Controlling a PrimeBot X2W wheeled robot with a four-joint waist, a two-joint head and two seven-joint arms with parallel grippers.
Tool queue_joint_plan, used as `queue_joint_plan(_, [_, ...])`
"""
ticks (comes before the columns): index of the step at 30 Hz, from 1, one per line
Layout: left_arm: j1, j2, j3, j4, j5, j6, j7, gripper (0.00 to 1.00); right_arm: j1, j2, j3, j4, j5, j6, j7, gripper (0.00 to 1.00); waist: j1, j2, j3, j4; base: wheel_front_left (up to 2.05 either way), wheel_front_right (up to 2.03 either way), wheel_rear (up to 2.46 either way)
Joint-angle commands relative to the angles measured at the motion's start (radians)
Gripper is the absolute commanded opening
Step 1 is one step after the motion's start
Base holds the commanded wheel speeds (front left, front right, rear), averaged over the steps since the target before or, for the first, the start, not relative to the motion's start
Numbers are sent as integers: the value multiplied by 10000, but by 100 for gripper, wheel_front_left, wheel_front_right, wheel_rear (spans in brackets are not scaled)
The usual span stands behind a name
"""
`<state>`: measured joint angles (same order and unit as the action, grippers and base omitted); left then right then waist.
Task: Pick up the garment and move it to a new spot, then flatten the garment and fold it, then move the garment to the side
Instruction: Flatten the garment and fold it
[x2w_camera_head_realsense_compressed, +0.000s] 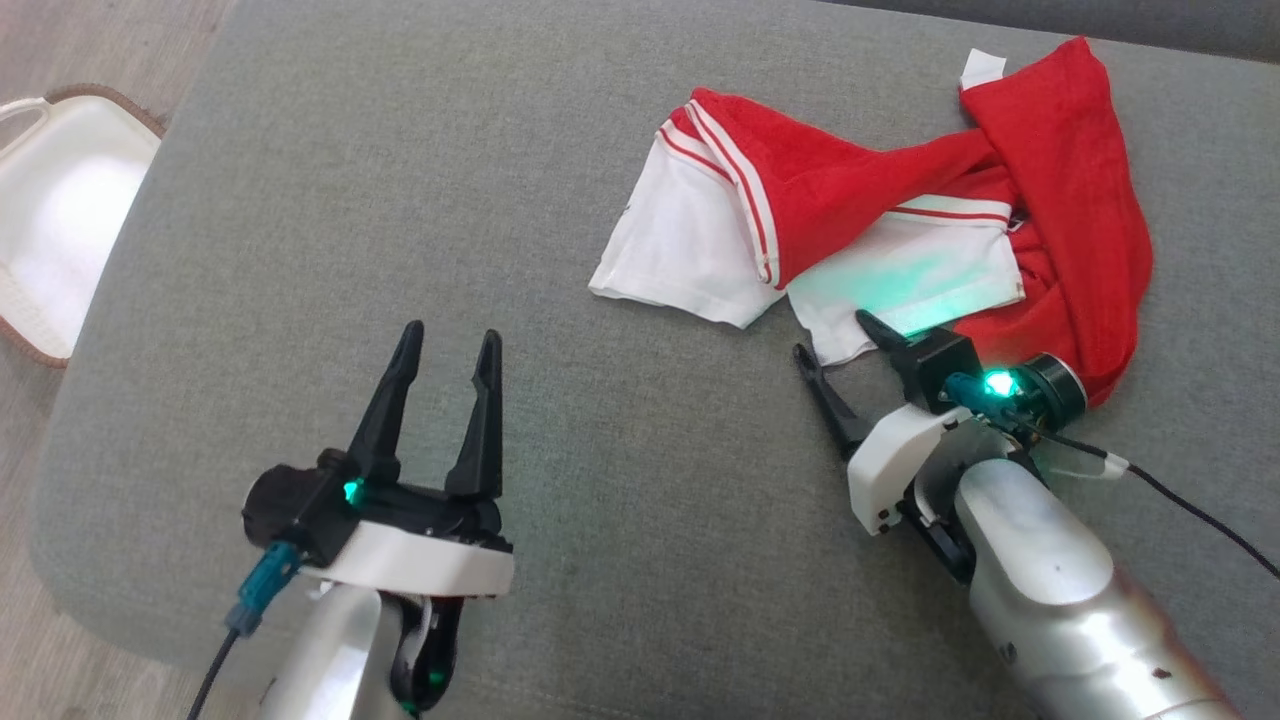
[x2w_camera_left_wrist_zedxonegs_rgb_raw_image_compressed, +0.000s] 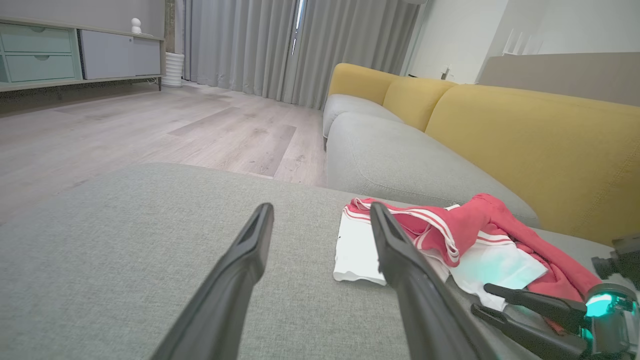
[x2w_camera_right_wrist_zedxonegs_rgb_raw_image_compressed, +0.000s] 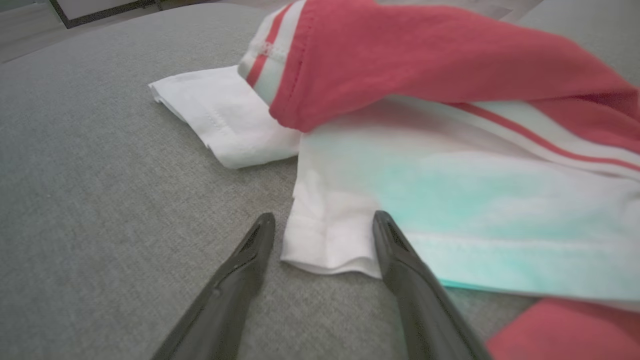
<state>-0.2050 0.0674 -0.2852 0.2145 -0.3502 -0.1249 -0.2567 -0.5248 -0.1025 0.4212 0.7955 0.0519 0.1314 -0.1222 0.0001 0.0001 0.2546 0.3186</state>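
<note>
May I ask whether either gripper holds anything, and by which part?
Nothing is held: left gripper open, clear of the garment; right gripper open around its white corner.

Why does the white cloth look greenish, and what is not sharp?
Head view: the green lamp behind the right pincer throws a teal glow on the white part of the crumpled red-and-white fabric garment. Left wrist view: same glow; the left pincer looks soft up close. Right wrist view: teal tint on white cloth; the red fold is blurred.
</note>
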Motion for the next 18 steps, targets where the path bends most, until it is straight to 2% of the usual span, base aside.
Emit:
queue_joint_plan(1, [-313,41,293,-258,56,-55,-51,100,-99,122,261,-15,21,-7,-66,0,-1,-1,-10,-9,0,0,0])
queue_joint_plan(9, [-155,84,273,-152,66,-56,-51,100,-552,205,472,151,155,-7,-673,0,-1,-1,-482,-246,0,0,0])
queue_joint_plan(14, [19,65,273,-197,65,-56,-51,100,-1105,-85,234,-845,257,-7,-703,0,-1,-1,-801,-309,0,0,0])
queue_joint_plan(18, [68,12,130,-288,41,-57,-51,100,-1956,-667,92,-1943,295,-7,-87,0,-1,-1,-726,-149,0,0,0])
